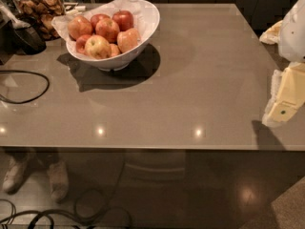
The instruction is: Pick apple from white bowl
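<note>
table (190,80): grey, glossy; fills most of the frame; 3 light spots reflect along its near edge
white bowl (148,18): upper left of the frame, standing on the table; wide with flared sides; lined with crinkled white paper (119,1) that rises above the rim at the back; its shadow falls below and to the right
apple (127,39): pale orange-red; at the right side of the bowl's pile, against the right wall; touching its neighbours on the left
other apples: at least 6 more in the bowl; 1 with a yellow-green patch (97,46) at the front; 2 darker red ones (123,19) at the back
hand (285,104): cream-yellow; at the right edge of the frame, mid-height, over the table's right side; well apart from the bowl; holding nothing that shows; open
jar (35,4): top left corner; filled with brown snacks
cable (28,92): black; loops on the table at the left edge
</note>
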You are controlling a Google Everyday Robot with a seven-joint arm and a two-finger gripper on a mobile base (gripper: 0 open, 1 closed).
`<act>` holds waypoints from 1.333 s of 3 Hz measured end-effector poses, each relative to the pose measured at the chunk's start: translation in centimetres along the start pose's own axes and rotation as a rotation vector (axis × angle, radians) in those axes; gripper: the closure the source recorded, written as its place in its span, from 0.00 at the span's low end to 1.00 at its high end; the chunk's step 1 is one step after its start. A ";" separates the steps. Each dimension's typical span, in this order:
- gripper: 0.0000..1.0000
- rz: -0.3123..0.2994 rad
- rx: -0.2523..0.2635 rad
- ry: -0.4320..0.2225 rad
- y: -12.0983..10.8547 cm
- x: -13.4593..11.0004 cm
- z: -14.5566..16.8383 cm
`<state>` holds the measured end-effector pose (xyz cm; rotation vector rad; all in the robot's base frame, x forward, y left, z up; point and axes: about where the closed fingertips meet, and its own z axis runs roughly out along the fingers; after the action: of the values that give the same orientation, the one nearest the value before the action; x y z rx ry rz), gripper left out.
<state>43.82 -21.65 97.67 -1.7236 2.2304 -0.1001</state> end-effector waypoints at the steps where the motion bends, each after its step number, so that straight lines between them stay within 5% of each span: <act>1: 0.00 0.000 0.000 0.000 0.0 0.0 0.0; 2: 0.00 -0.024 -0.003 -0.018 -2.0 -1.9 -0.8; 3: 0.00 -0.144 0.038 -0.058 -6.5 -8.5 -2.8; 4: 0.00 -0.131 0.048 -0.075 -6.8 -8.7 -2.6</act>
<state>51.26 -15.55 103.64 -1.8154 2.0450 -0.1155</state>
